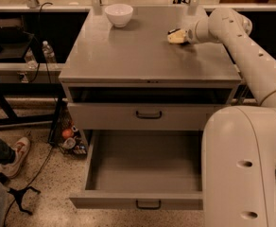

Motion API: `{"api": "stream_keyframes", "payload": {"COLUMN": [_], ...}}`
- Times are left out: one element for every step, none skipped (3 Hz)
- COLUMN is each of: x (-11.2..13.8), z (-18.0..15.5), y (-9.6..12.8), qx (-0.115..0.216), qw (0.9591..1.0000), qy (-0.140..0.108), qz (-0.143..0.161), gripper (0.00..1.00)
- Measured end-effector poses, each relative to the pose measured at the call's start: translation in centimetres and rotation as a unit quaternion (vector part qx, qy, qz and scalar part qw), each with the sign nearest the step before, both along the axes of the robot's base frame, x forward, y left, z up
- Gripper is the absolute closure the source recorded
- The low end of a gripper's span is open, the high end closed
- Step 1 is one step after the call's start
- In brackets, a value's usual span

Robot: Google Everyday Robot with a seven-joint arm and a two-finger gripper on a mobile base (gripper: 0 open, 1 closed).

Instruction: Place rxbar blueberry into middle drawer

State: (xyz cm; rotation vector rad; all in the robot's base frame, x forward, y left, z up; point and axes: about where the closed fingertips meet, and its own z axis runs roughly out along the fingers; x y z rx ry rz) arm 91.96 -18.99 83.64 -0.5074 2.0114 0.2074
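Observation:
My gripper (176,36) is low over the right rear of the grey cabinet top (138,56), at the end of my white arm (251,46) that reaches in from the right. I cannot make out the rxbar blueberry; a dark shadow lies on the top just under and right of the gripper. The middle drawer (145,171), the cabinet's lowest, is pulled wide open toward me. Its plain grey inside holds nothing that I can see. Its dark bar handle (148,204) is centred on its front.
A white bowl (118,14) stands at the cabinet top's rear left. The drawer front one level higher (149,115) is shut, with a dark gap above it. My white body (244,169) covers the open drawer's right side. A person's shoe (18,154), bottles (48,54) and cables are at left.

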Motion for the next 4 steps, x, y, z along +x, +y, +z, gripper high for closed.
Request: {"api": "stream_keyframes", "payload": {"x": [-0.1,-0.7,-2.9,-9.2], "z": [-0.1,0.6,3.1,8.7], "y": [0.5,1.0,1.7,1.5], "qx": [-0.001,0.003,0.004,0.003], "qw": [1.0,0.9998,0.9986,0.9948], "qy": [0.002,-0.003,-0.024,-0.068], "qz": [0.009,0.022,0.048,0.076], "gripper": [0.64,0.87,1.0,1.0]}}
